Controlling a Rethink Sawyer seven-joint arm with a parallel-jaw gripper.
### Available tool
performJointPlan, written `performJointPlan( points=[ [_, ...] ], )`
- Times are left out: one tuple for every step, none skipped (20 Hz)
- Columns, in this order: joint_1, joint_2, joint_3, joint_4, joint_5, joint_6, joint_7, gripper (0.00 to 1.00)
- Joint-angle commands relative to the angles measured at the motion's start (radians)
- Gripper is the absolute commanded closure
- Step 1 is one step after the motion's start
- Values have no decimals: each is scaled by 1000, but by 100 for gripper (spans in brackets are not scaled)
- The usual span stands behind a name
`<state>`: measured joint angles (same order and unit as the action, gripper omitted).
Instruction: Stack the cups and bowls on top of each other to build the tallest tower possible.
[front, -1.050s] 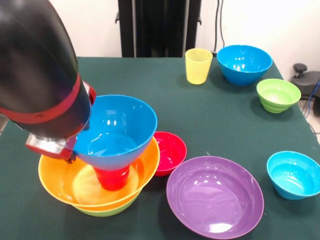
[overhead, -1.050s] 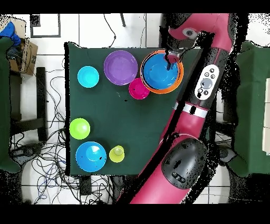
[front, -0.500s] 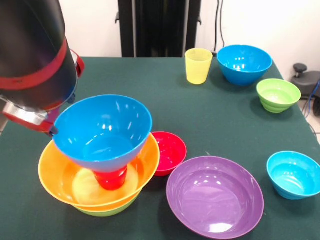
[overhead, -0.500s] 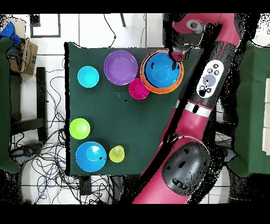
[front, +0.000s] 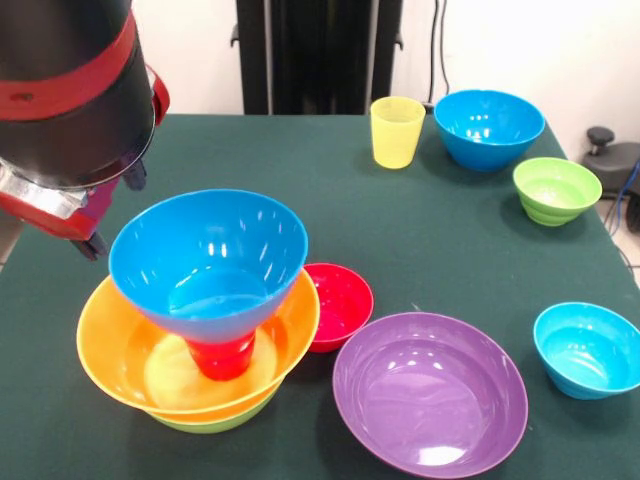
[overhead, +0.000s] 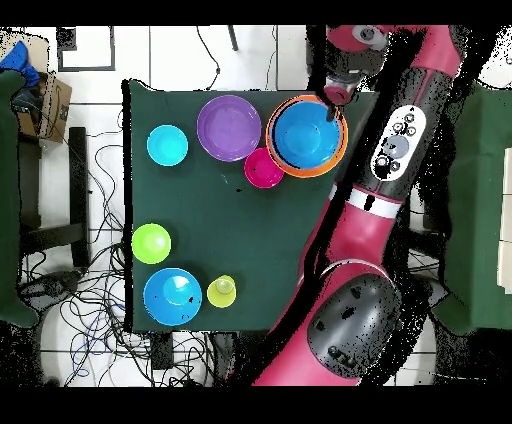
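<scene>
1. Front view: My gripper (front: 110, 210) hangs just up and to the side of my tower (front: 200, 330). It is apart. The tower is a shiny blue plastic bowl (front: 208, 262) sitting on an upright red plastic cup (front: 222, 356), inside a big orange plastic bowl (front: 120, 360), over a lime-green bowl (front: 215, 422). The blue bowl is wide and the cup is narrow, so I think a small bump from me could tip it off. A small red bowl (front: 340, 305) touches the orange one.

2. Overhead view: My gripper (overhead: 335, 100) is by the tower's (overhead: 306, 135) rim, at the table's corner. The purple bowl (overhead: 228, 127), the other bowls and the yellow cup (overhead: 221, 291) wait apart, not stacked yet.
</scene>
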<state>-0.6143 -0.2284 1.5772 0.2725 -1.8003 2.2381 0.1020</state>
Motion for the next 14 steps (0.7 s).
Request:
performJointPlan(
  points=[
    [29, -23, 51, -26, -142, 27, -119, 0],
    [27, -25, 54, -24, -143, 31, -120, 0],
    [28, -27, 50, -19, -134, 37, -111, 0],
    [26, -31, 48, -15, -126, 43, -103, 0],
    [25, -39, 33, -4, -97, 56, -75, 0],
    [24, -44, 21, 6, -75, 66, -55, 0],
    [17, -54, -4, 26, -10, 78, 8, 0],
    [14, -56, -23, 43, 33, 78, 47, 0],
    [5, -71, -61, 76, 106, 74, 126, 0],
    [0, -80, -89, 99, 149, 73, 169, 0],
    [-10, -105, -131, 140, 221, 78, 247, 0],
    [-14, -115, -153, 158, 261, 69, 287, 0],
    [-19, -133, -176, 176, 310, 62, 336, 0],
    [-25, -152, -200, 195, 358, 54, 386, 0]
  ],
)
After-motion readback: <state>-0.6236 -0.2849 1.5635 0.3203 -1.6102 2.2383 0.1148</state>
